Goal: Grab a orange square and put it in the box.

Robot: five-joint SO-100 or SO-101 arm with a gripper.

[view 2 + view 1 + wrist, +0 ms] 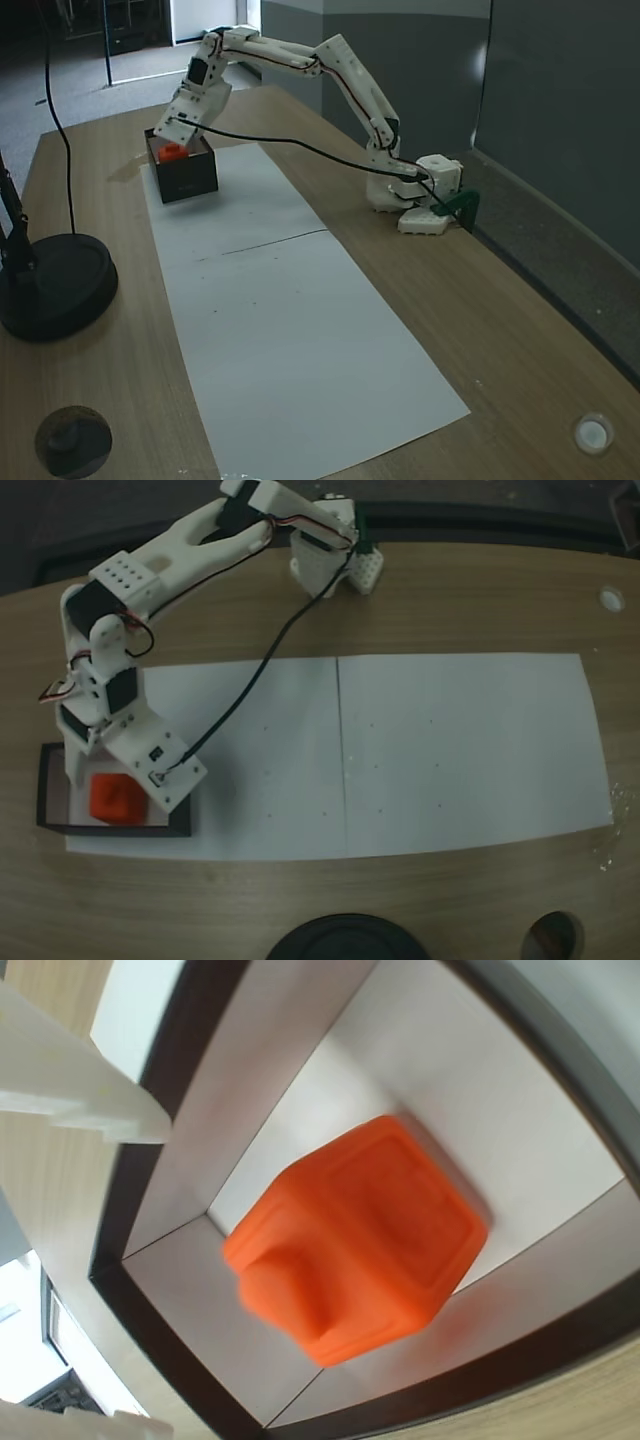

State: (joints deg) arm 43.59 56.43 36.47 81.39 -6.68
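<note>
Here the wooden table [420, 900] carries a long white paper sheet [460, 750], and the white arm [340, 70] reaches from its base across to the far corner of the sheet, where the box [45, 790] sits. In a fixed view from above, the box lies at the lower left, partly on the paper, with the gripper [95, 780] poised right over it. The orange square [365, 1235] rests on the pale floor of the box, near one corner, with a dark wall running just beside it in the wrist view. It seems to lie free: a pale finger [75, 1090] shows at the upper left edge of that view, clear of the cube, so the jaws look parted and hold nothing, though their tips are not plainly seen.

The step in hand appears to be the release and withdrawal. To do it well, the arm should rise straight up with the jaws kept wide, so no finger clips the cube or drags the thin wall sideways.
</note>
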